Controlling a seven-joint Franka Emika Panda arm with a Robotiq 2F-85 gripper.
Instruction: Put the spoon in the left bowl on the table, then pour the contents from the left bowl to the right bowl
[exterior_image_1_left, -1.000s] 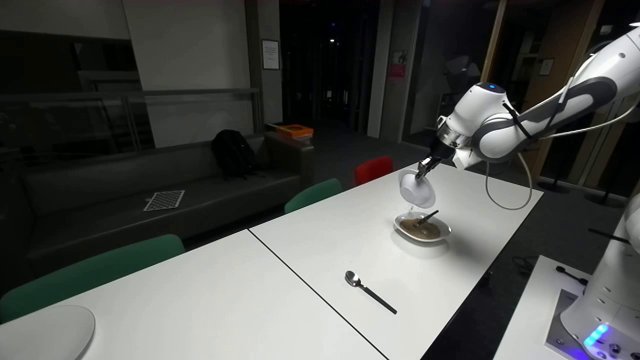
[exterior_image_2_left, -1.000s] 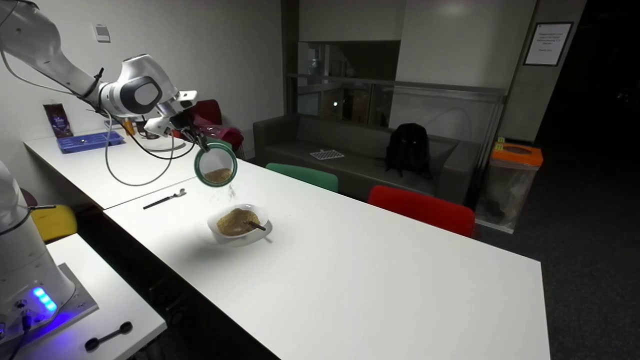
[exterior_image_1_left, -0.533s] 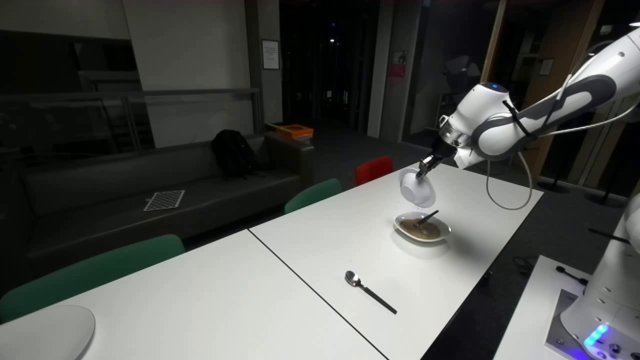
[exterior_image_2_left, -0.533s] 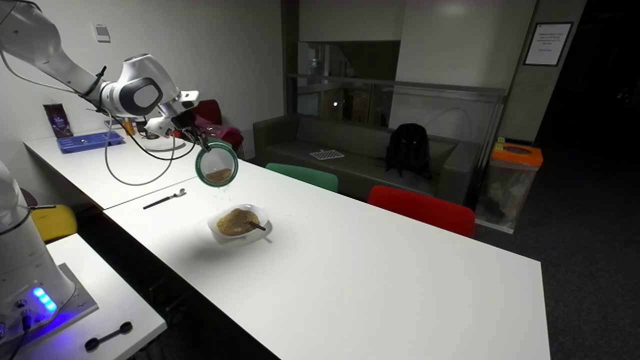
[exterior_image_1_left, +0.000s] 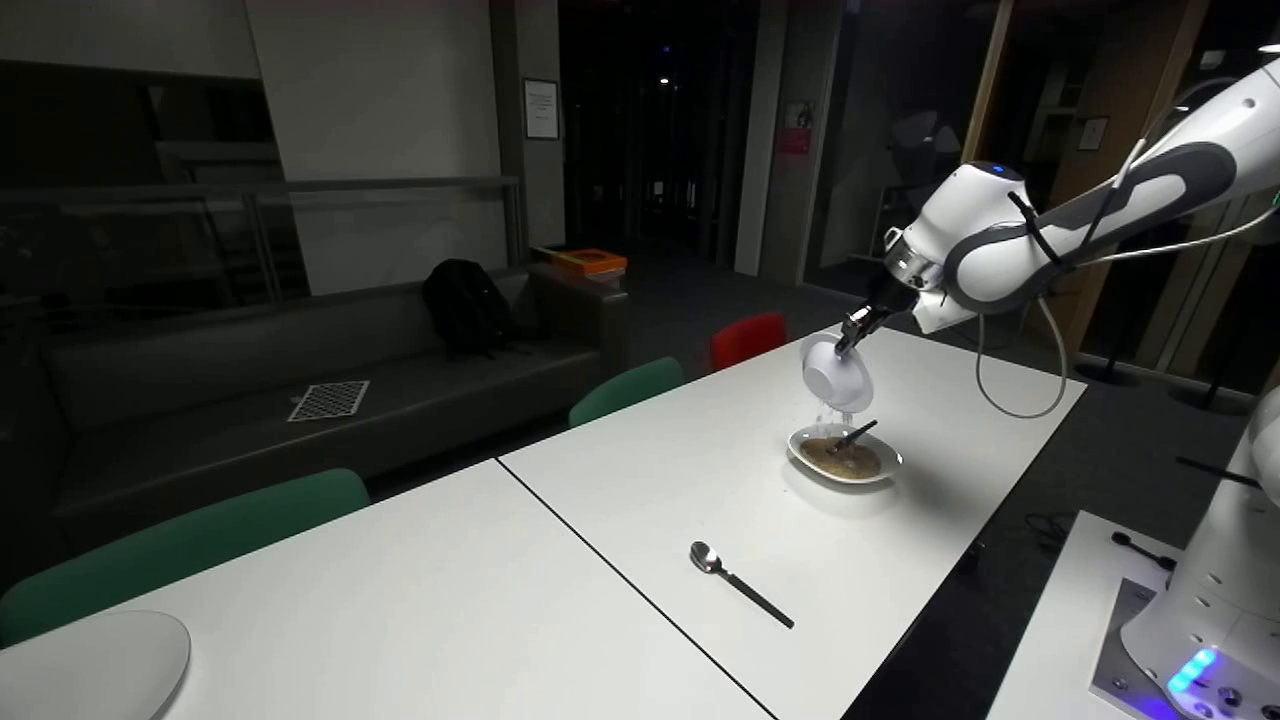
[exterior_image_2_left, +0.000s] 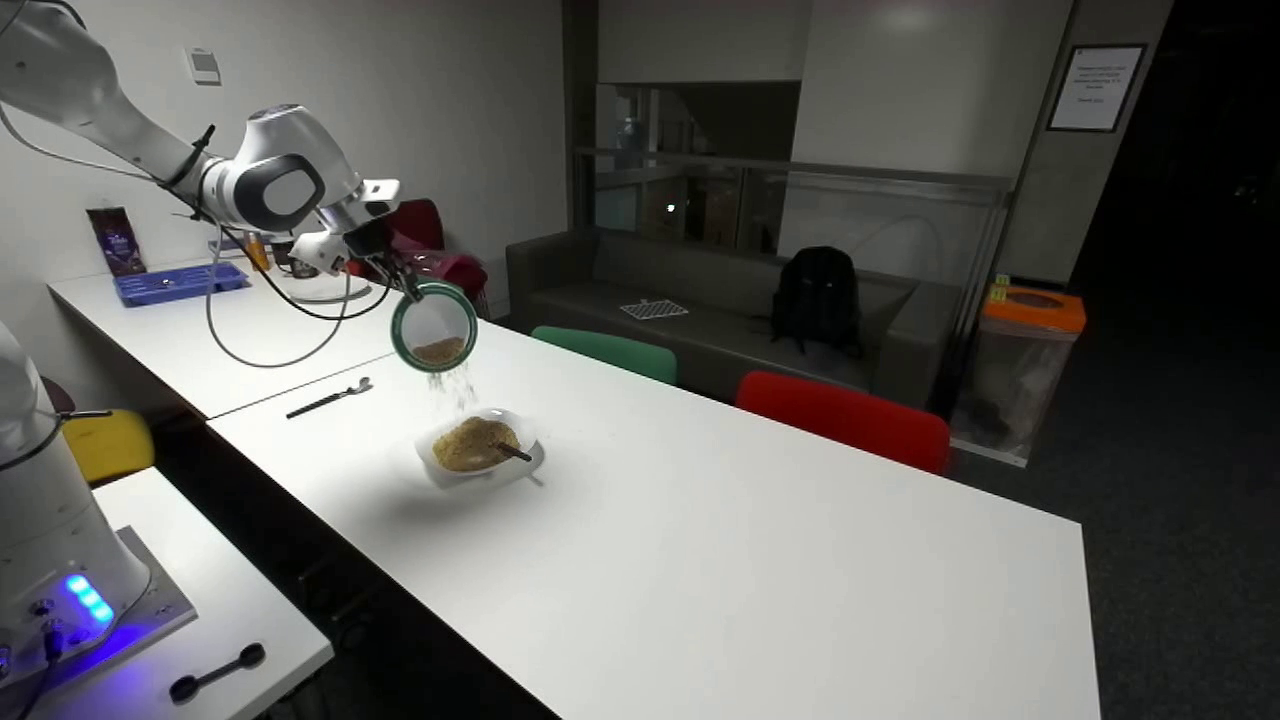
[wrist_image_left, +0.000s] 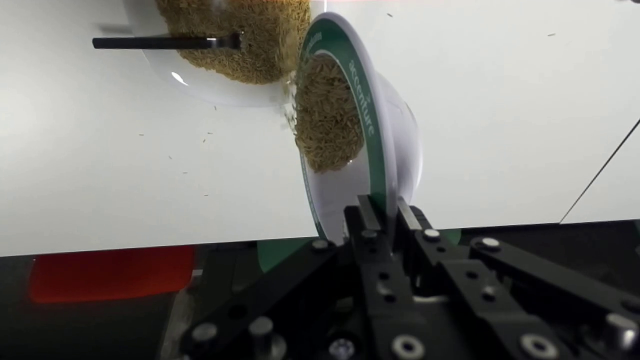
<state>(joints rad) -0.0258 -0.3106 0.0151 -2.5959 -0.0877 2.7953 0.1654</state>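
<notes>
Claw (wrist_image_left: 388, 210): grasping the left bowl (wrist_image_left: 377, 145) by its rim, one fingertip inside the mouth and its mate on the outer wall.
Left bowl: off the tabletop (exterior_image_2_left: 760, 540), tipped onto its side, mouth turned toward the right bowl (wrist_image_left: 215, 92); green rim, whitish outside, "accenture" lettered on the rim in the wrist view. A gap shows between the two bowls in both exterior views.
Contents (wrist_image_left: 330, 120): tan-brown grain, in three places. A heap lies against the low side of the tipped bowl, loose grains (exterior_image_2_left: 458, 388) fall from its lip, and a broad mound (wrist_image_left: 245, 62) sits in the right bowl.
Right bowl: white, shallow, upright on the tabletop under the falling grains.
Spoon (wrist_image_left: 155, 43): in the right bowl, its head out of sight in the mound, its black handle slanting out over the rim; apart from the claw.
Stray grains (wrist_image_left: 210, 133): a few scattered on the tabletop near the right bowl.
Tabletop: white, crossed by a thin dark seam (exterior_image_1_left: 600, 555).
Loose spoon (exterior_image_1_left: 748, 591): silver head, dark handle, lying flat near the seam, apart from both bowls.
Past the seam: a white plate (exterior_image_1_left: 95, 665) and a blue tray (exterior_image_2_left: 180, 284).
Along the edge: a red chair (exterior_image_2_left: 845, 415) and two green chairs (exterior_image_1_left: 627, 390).
Behind the chairs: a grey sofa (exterior_image_2_left: 600, 300) with a black backpack (exterior_image_2_left: 818, 298) on it.
</notes>
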